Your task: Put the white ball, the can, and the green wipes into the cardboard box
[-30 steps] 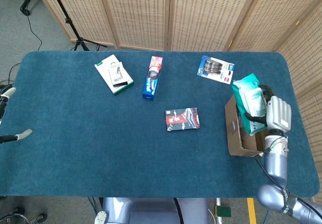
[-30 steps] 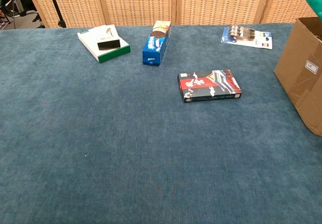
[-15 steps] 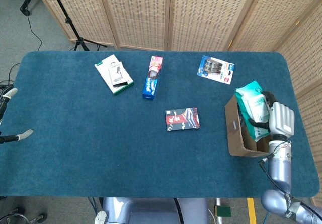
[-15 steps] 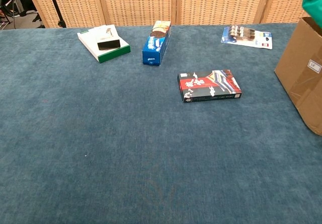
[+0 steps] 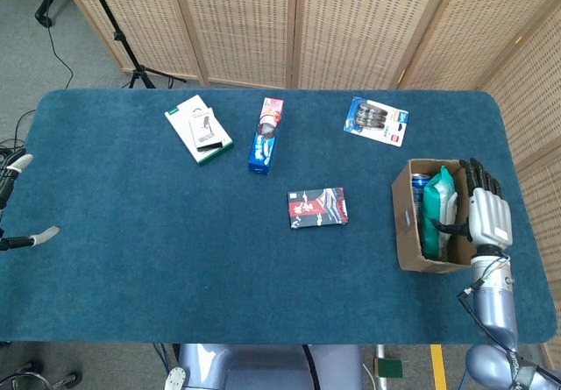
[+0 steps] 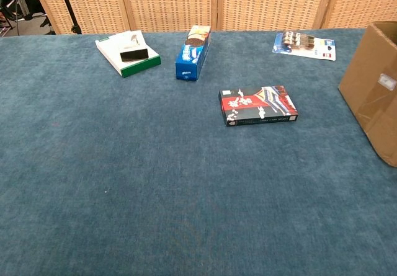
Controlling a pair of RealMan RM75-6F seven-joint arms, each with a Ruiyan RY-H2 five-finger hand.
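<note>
Blue-carpeted worktop (image 5: 175, 258) before wicker screens: wipes lodged in the box at the right edge.

In the head view, the cardboard box (image 5: 405, 223) is seen open-topped near the worktop's right edge, with the green wipes (image 5: 436, 215) stood on edge inside and a can (image 5: 421, 181) partly shown at the far corner; the white ball cannot be made out. The right hand (image 5: 487, 215) is laid along the box's outer side, its fingers (image 5: 478, 176) spread and straight, clamped on nothing. The left hand is open and empty at the head view's left edge. The wipes are judged soft, light and crinkly, best taken across the pack's flat faces. In the chest view, only the box's brown wall (image 6: 372, 90) is caught at the right, with a red-and-black packet (image 6: 258, 105), a blue carton (image 6: 191, 56) and a white-green box (image 6: 127, 53) left lying apart.
</note>
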